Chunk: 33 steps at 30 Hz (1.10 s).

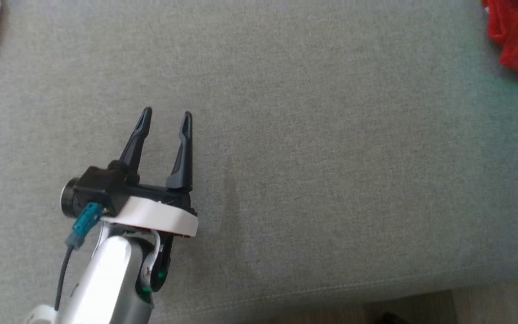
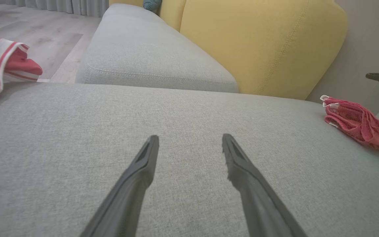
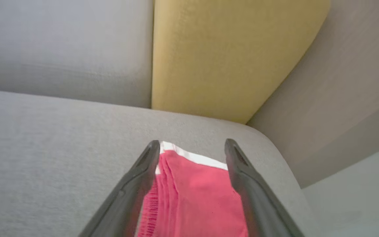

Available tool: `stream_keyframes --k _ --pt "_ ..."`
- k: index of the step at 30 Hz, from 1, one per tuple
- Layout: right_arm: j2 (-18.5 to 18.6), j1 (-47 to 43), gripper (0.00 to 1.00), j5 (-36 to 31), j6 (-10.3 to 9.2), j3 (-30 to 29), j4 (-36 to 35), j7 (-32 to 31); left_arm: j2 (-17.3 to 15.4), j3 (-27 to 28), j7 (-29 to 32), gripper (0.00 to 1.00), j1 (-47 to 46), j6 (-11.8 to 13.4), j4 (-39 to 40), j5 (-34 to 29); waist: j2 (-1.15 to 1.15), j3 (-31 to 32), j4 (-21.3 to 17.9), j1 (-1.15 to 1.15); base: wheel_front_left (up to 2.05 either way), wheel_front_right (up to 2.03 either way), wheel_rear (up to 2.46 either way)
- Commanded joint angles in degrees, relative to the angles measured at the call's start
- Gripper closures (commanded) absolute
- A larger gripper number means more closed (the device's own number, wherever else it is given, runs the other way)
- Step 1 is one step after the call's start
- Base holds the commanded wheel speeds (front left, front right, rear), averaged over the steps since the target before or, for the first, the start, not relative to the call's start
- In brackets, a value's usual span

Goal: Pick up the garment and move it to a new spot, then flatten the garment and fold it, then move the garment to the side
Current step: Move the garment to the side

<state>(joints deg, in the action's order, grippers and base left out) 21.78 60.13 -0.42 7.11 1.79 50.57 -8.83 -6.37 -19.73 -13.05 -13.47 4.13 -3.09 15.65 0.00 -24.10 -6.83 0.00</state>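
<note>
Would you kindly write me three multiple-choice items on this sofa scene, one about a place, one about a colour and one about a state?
1. Where does the red garment with white trim lie?
A. on the wooden floor
B. near the right-hand corner of the grey fabric seat cushion
C. draped over the sofa's back

2. What colour is the padded back cushion?
A. yellow
B. blue
C. black

3. How is the left gripper?
A. shut on cloth
B. shut, empty
C. open, empty

Answers: B, it lies by the cushion's corner, below the right gripper; A, it is plainly yellow; C, its fingers stand apart over bare fabric.
</note>
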Motion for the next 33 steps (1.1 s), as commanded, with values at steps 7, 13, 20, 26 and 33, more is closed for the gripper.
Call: stream_keyframes --k 7,13,20,26,33 --pt "-4.12 -4.72 0.00 4.65 0.37 3.96 -4.45 6.36 0.04 3.76 -1.30 0.00 -0.67 0.85 -1.18 1.81 0.00 6.45 1.28 0.00 0.00 0.00 0.00" --pt "-8.40 -10.85 0.00 8.15 0.37 5.50 -9.82 10.71 0.44 5.77 -1.76 0.00 0.75 1.24 -3.98 3.11 0.00 11.72 2.28 0.00 0.00 0.00 0.00" --pt "-13.87 -22.54 0.00 8.82 0.37 4.36 -19.05 14.66 1.09 8.24 -1.92 0.00 3.82 1.85 -5.79 4.25 0.00 17.55 3.19 0.00 0.00 0.00 0.00" --pt "-17.46 -33.91 0.00 6.92 0.37 2.89 -27.85 15.63 1.65 9.02 -1.94 0.00 6.83 1.70 -6.00 4.35 0.00 21.05 4.17 0.00 0.00 0.00 0.00" --pt "-18.85 -47.14 0.00 6.05 0.37 2.95 -37.56 17.09 2.44 8.84 -1.94 0.00 10.32 1.58 -6.43 4.95 0.00 23.27 5.39 0.00 0.00 0.00 0.00"
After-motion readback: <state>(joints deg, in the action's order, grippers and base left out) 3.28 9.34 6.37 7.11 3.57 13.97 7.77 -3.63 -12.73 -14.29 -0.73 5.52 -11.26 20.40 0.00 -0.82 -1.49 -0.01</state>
